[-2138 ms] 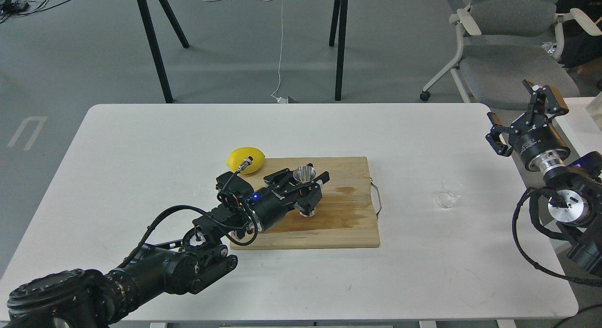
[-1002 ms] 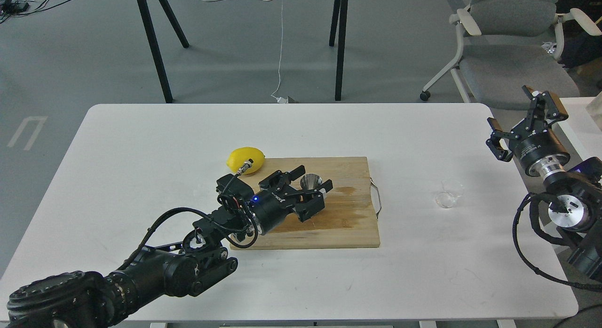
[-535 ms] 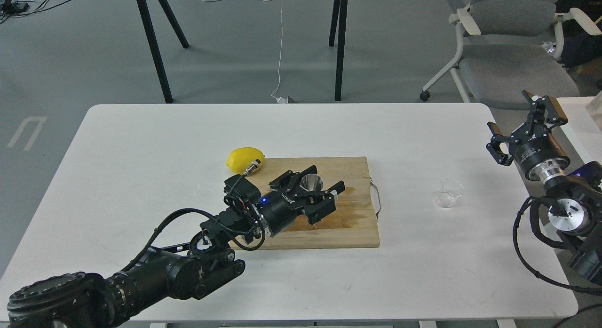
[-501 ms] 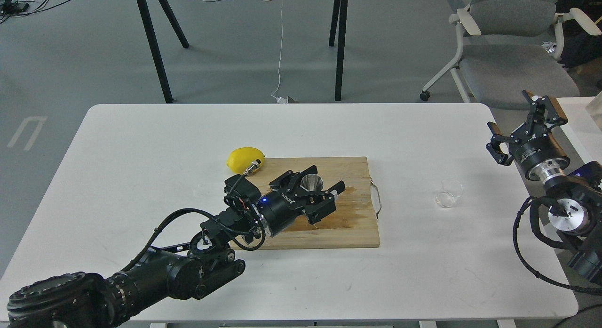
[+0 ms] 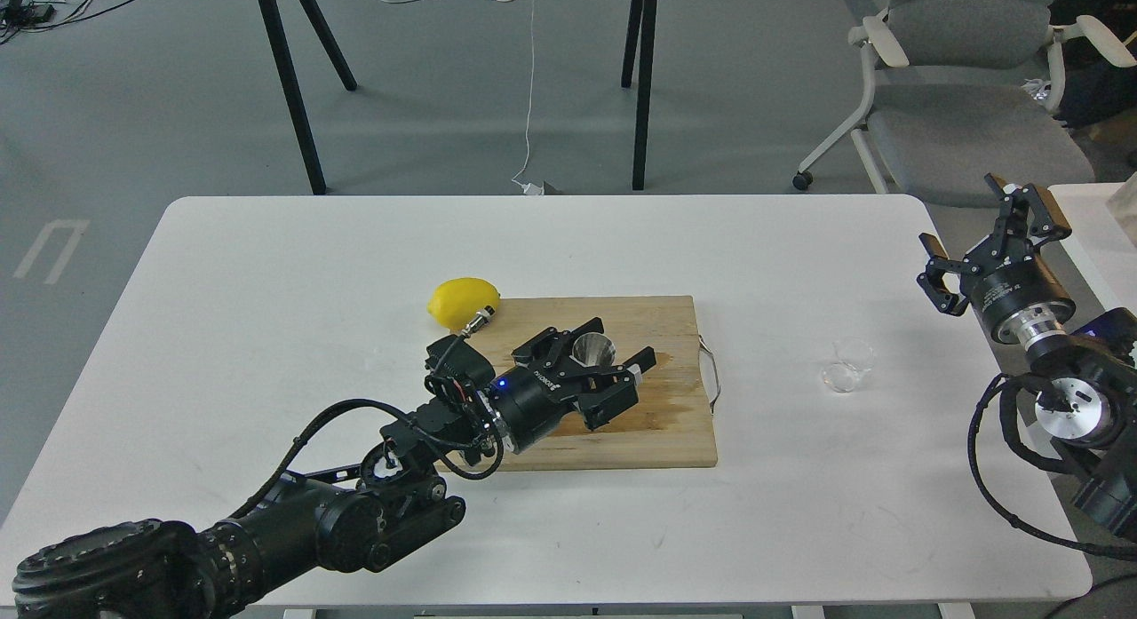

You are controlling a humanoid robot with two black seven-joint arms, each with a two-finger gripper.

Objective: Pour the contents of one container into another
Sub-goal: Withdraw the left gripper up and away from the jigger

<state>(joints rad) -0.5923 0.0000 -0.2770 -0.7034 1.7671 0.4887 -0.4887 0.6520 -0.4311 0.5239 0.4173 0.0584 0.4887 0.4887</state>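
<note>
The steel jigger [image 5: 591, 348] stands on the wooden cutting board [image 5: 675, 432], its mouth facing up and its lower half hidden behind my left gripper [image 5: 617, 342]. That gripper reaches in from the lower left and is open, one finger on each side of the jigger with a gap showing at the right-hand one. The small clear glass cup [image 5: 844, 369] sits alone on the white table [image 5: 266, 273], right of the board. My right gripper [image 5: 981, 233] hangs open above the table's right edge, up and to the right of the cup, holding nothing.
A lemon [image 5: 464, 301] lies at the board's back left corner, close to my left wrist. The board has a metal handle [image 5: 713, 370] on its right side. A grey office chair [image 5: 968, 113] and black table legs [image 5: 298, 104] stand behind the table.
My left gripper has slid right and slightly nearer along the board, and the jigger's mouth now sits a little lower and further right. The right gripper barely shifted and the cup stayed put.
</note>
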